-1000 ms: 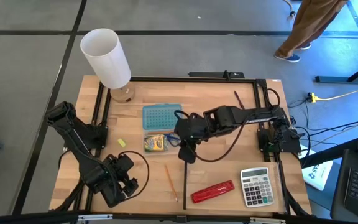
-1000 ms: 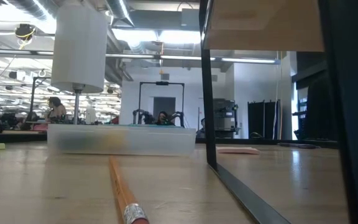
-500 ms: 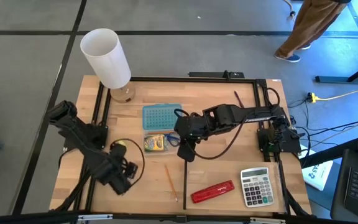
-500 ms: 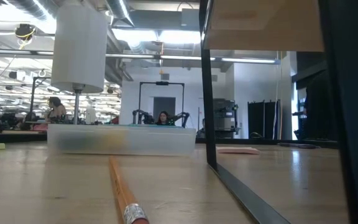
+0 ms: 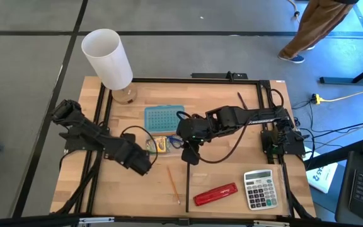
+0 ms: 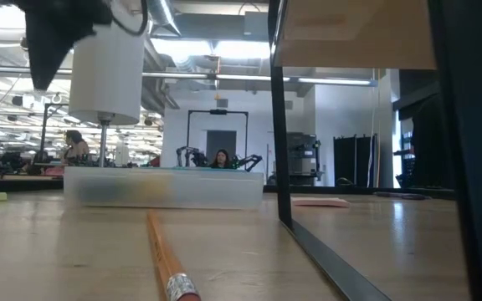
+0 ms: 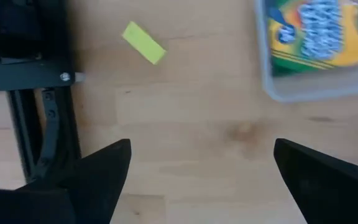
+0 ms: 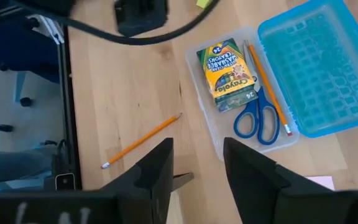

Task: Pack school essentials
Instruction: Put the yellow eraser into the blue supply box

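Three items already lie in the clear case (image 8: pixel 229 134) ahead of my right gripper (image 8: pixel 197 163) — crayon box (image 8: pixel 226 74), scissors (image 8: pixel 258 119), one pencil (image 8: pixel 267 79). Its fingers sit narrowly apart, empty. A loose pencil (image 8: pixel 143 140) lies just beyond them; the eraser (image 7: pixel 143 43) lies ahead of my wide-open left gripper (image 7: pixel 201 165) — both unpacked.

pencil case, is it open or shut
Open: the blue lid lies flipped aside, and the clear tray shows the crayon box and scissors inside.
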Controlling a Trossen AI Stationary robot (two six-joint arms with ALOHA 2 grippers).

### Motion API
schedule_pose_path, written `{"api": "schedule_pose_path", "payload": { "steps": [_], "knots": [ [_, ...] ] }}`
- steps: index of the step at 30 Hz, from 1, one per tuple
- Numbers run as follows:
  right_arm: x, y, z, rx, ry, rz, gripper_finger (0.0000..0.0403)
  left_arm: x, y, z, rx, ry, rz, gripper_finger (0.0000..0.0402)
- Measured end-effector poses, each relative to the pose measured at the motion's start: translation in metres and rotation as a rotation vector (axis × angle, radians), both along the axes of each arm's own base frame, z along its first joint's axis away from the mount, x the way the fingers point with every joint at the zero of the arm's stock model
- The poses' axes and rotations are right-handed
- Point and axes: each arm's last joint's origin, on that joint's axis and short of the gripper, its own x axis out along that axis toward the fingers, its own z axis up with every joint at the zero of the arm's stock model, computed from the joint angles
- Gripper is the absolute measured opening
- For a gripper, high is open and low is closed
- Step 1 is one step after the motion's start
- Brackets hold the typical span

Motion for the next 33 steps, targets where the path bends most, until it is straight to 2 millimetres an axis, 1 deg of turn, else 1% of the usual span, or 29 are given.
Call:
{"api": "schedule_pose_path", "payload": {
  "steps": [3, 5, 9, 14, 16, 20, 25, 28, 33],
  "knots": [
    [0.000, -0.002, 0.000, -0.010, -0.001, 0.009, 0.0142, 0.000, 0.008, -0.006, -0.042, 0.052, 0.039, 0.0389],
    [0.001, -0.003, 0.000, -0.028, -0.002, 0.033, 0.0142, 0.000, 0.014, -0.007, -0.066, 0.060, 0.052, 0.0389],
    [0.001, -0.003, 0.000, -0.066, -0.006, 0.090, 0.0142, -0.001, 0.030, -0.009, -0.099, 0.001, 0.121, 0.0389],
    [0.001, -0.002, 0.000, -0.123, -0.012, 0.177, 0.0142, -0.008, 0.045, -0.019, -0.111, -0.077, 0.301, 0.0389],
    [0.001, -0.002, 0.000, -0.144, -0.014, 0.221, 0.0142, -0.011, 0.048, -0.025, -0.103, -0.086, 0.382, 0.0389],
    [0.002, -0.002, 0.000, -0.212, -0.038, 0.319, 0.0142, -0.012, 0.049, -0.036, -0.089, -0.108, 0.488, 0.0389],
    [0.011, -0.003, 0.007, -0.249, -0.153, 0.357, 0.0142, -0.014, 0.051, -0.047, -0.077, -0.125, 0.561, 0.0389],
    [0.017, -0.002, 0.006, -0.281, -0.218, 0.389, 0.0142, -0.017, 0.052, -0.054, -0.065, -0.118, 0.597, 0.0389],
    [0.020, -0.001, 0.007, -0.314, -0.248, 0.424, 0.0142, -0.021, 0.060, -0.065, -0.044, -0.095, 0.626, 0.0389]
  ]
}}
